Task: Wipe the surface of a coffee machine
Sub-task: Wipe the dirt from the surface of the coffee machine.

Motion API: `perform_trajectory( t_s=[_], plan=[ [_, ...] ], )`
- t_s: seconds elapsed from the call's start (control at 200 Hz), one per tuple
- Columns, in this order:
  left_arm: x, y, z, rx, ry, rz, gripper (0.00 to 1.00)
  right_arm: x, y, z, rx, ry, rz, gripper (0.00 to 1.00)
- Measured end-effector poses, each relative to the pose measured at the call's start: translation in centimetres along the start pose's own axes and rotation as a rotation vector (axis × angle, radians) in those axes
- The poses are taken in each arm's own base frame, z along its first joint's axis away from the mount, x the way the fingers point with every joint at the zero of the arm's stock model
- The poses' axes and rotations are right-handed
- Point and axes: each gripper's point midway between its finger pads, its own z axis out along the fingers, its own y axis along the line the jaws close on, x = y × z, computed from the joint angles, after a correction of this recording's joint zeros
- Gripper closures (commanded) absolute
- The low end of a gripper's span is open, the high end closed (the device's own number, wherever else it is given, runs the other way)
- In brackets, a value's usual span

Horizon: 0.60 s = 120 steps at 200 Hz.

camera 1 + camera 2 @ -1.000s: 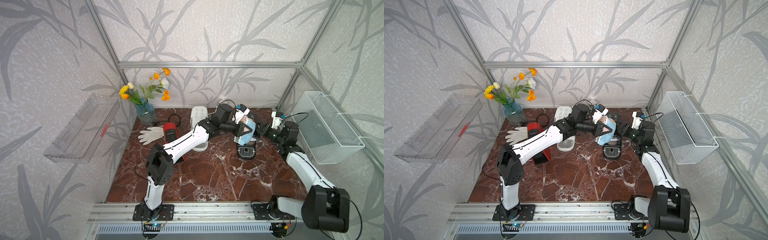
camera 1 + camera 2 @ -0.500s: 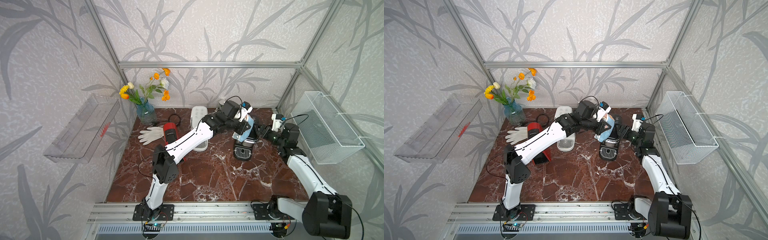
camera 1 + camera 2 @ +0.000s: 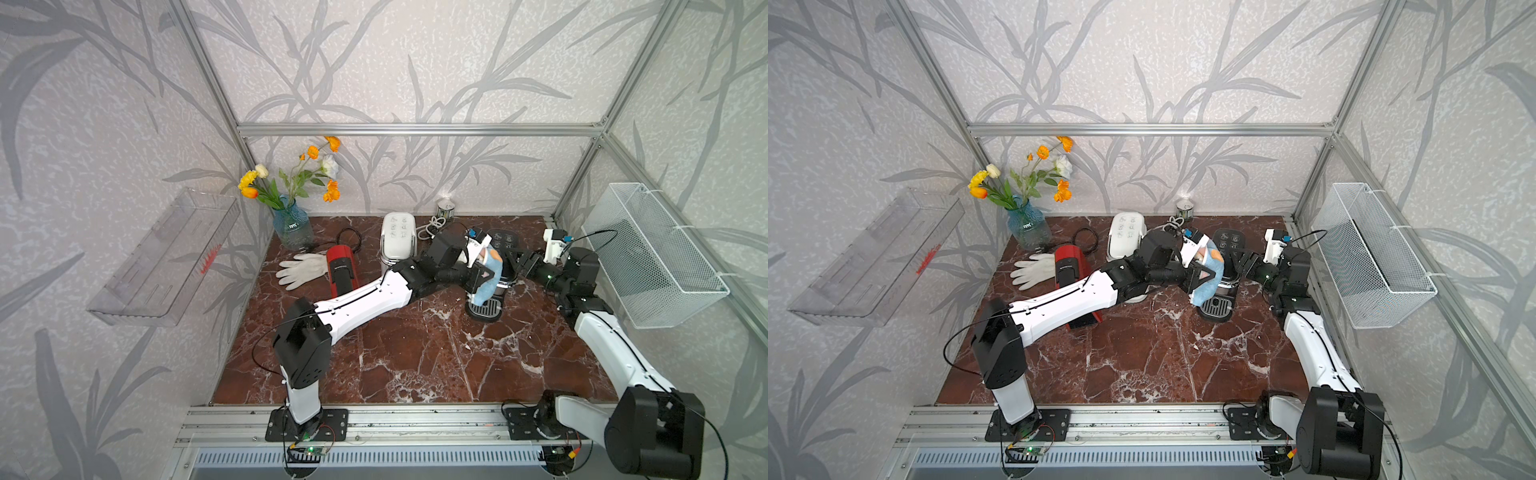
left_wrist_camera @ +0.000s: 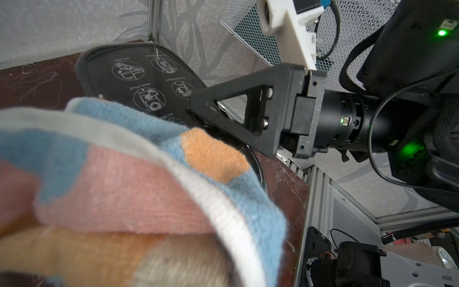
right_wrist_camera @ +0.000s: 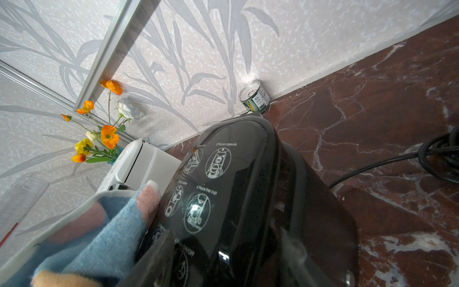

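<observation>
A black coffee machine (image 3: 505, 242) (image 3: 1228, 242) (image 5: 236, 198) (image 4: 139, 82) with white pictograms on its lid stands at the back right of the marble table. My left gripper (image 3: 483, 275) (image 3: 1201, 277) is shut on a blue, pink, orange and white cloth (image 3: 489, 279) (image 3: 1209, 283) (image 4: 124, 174) (image 5: 99, 236). The cloth lies against the machine's front left side and hangs over its drip tray (image 3: 484, 311). The cloth hides the left jaws in the left wrist view. My right gripper (image 3: 521, 266) (image 3: 1242, 266) (image 5: 226, 233) reaches in from the right, its jaws part open at the machine's right side.
A white appliance (image 3: 399, 241), a red machine (image 3: 340, 270), a white glove (image 3: 301, 270) and a blue vase of flowers (image 3: 293, 224) stand at the back left. A tin can (image 3: 446, 208) sits by the back wall. A wire basket (image 3: 648, 253) hangs on the right wall.
My left arm has swung and carried the cloth a little downward over the black machine's front. The right gripper has stayed on the machine.
</observation>
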Motion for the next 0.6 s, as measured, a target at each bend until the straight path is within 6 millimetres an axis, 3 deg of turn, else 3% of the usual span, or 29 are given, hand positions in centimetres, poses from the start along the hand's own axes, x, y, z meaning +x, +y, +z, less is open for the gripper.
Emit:
perform_trajectory(
  t_s=[0.175,0.345,0.6],
  plan=[
    [1.3,-0.1,-0.2,0.042,-0.050,-0.097,1.00,0.0,0.0,0.0,0.000,0.000,0.001,0.36],
    [4.2,-0.1,-0.7,0.081,-0.074,-0.214,1.00,0.0,0.0,-0.1,0.002,-0.002,0.003,0.36],
    [12.8,2.4,0.0,-0.036,0.128,-0.336,1.00,0.1,0.0,-0.2,0.003,-0.005,0.006,0.36]
  ],
)
